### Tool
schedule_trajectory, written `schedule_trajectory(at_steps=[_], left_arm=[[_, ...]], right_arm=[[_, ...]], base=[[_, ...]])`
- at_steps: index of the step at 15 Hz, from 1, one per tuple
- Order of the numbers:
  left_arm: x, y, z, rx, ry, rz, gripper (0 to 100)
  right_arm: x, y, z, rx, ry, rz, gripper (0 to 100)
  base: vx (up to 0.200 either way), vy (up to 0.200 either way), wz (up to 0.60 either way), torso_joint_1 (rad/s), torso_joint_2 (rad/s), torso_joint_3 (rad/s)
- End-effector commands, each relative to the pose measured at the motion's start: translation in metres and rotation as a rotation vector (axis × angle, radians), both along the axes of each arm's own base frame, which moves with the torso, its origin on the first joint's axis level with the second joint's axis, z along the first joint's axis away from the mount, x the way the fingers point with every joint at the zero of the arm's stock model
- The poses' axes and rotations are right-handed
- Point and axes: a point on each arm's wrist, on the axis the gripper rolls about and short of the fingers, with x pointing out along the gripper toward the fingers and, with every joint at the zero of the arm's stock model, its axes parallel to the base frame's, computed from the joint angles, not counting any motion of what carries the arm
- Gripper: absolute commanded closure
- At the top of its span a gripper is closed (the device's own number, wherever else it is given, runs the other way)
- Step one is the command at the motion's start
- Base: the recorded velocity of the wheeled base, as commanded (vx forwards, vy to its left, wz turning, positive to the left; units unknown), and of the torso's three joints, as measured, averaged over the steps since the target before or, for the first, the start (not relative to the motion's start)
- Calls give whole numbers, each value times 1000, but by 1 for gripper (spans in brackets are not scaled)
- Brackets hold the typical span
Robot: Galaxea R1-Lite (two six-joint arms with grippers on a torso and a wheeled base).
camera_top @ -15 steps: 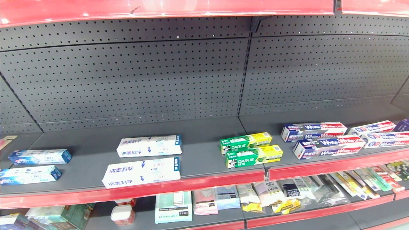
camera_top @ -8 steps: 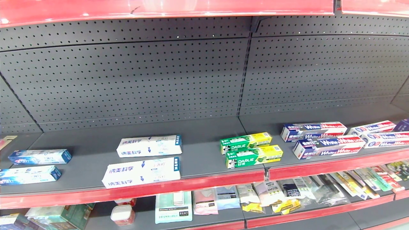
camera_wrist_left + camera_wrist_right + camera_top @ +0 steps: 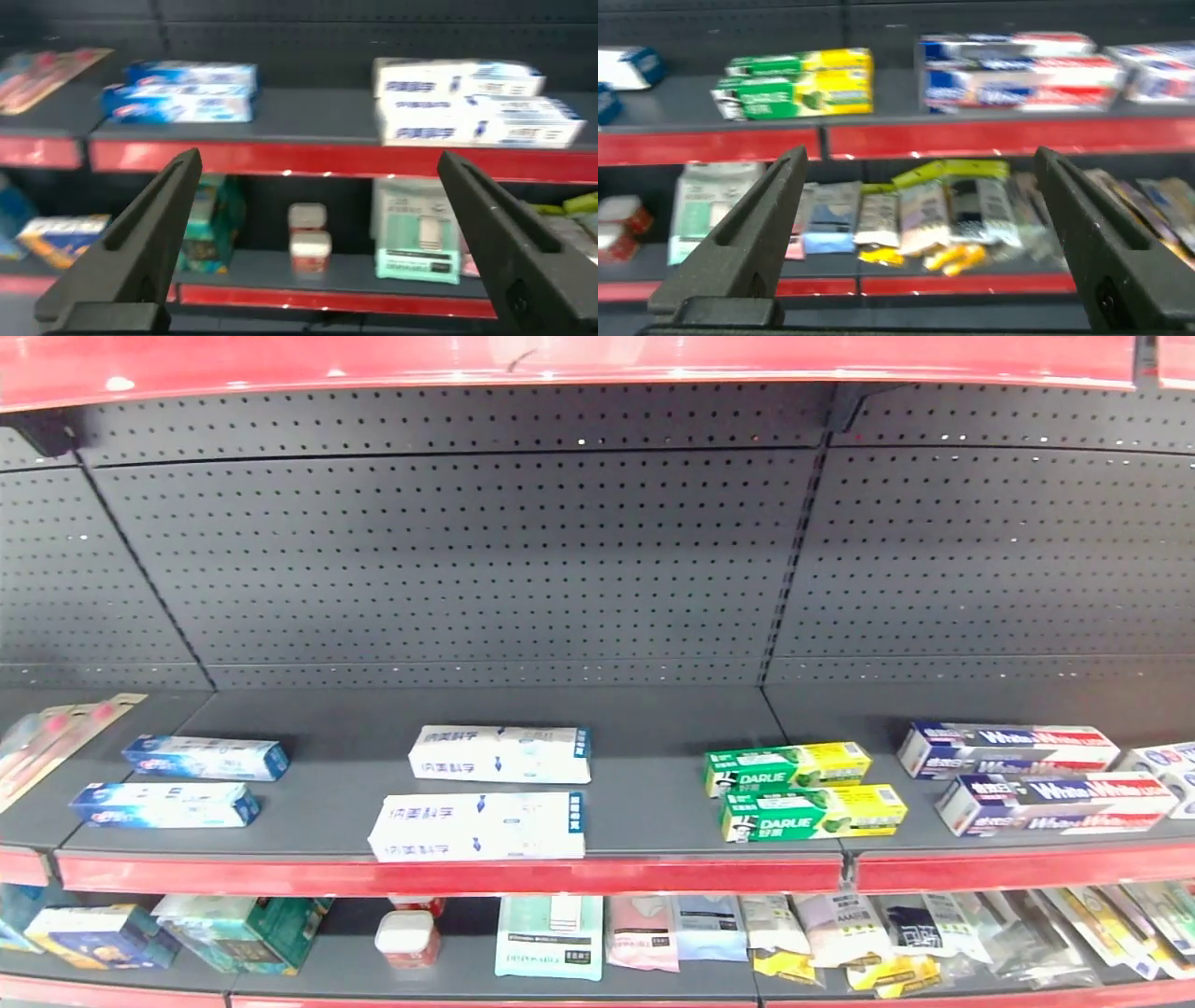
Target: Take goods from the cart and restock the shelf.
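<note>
On shelf (image 3: 653,747), boxes (image 3: 477,827) lengthwise along edge.

So the shelf (image 3: 653,747) already has a few bits on it. Two blue toothpaste boxes (image 3: 205,758) sit near its left end, one behind the other, with toothbrush packs (image 3: 56,737) just past them at the far left edge. Two white boxes (image 3: 478,827) lie around the middle, the front one right at the front edge. Two green-and-yellow boxes (image 3: 812,812) sit right of those, then blue-and-red boxes (image 3: 1055,801) toward the right end. On the lower level (image 3: 467,980): green cartons (image 3: 245,931) at the left, a small red-and-white jar (image 3: 408,938), a mint pouch (image 3: 549,936), and pink and blue packets (image 3: 640,931).
</note>
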Motion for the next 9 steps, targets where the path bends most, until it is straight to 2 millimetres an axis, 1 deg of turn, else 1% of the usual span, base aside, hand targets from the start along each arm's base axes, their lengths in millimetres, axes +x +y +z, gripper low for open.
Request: schedule_trajectory(at_steps=[1,9], left_arm=[[0,0,0,0,2,1,0],[0,0,0,0,2,1,0]], right_arm=[[0,0,0,0,1,0,0],[0,0,0,-2,1,-2,0]], base=[[0,0,0,0,0,0],[0,0,0,0,0,0]])
